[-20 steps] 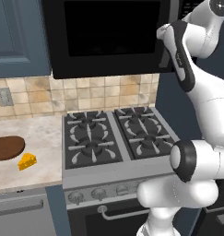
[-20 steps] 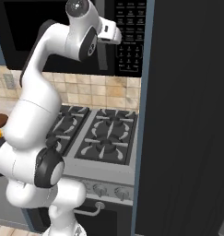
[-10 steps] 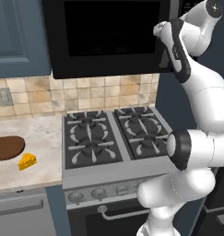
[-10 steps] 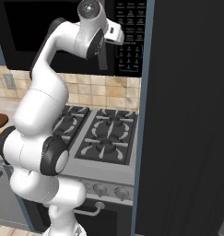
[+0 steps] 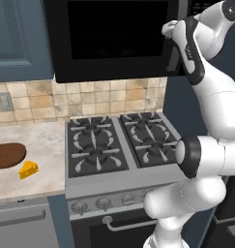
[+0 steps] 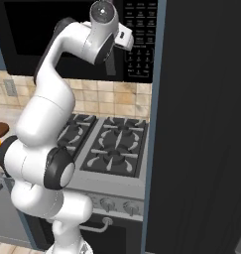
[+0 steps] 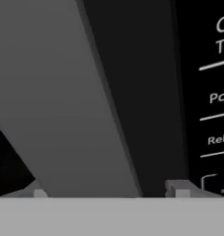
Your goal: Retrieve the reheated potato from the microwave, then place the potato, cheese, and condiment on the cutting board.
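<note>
Reaching high, the arm has its gripper [image 7: 109,189] up against the microwave [image 5: 109,38], right at the long grey door handle [image 7: 62,106]. From the hand camera, the two fingertips [image 7: 178,188] stand apart on either side of the handle's lower end, so the hand is spread and not yet clamped on it. The keypad [image 6: 141,37] lies just beside. Down on the counter [image 5: 41,150], well apart from the hand, the cheese [image 5: 28,169] sits just beside the cutting board [image 5: 7,156].
</note>
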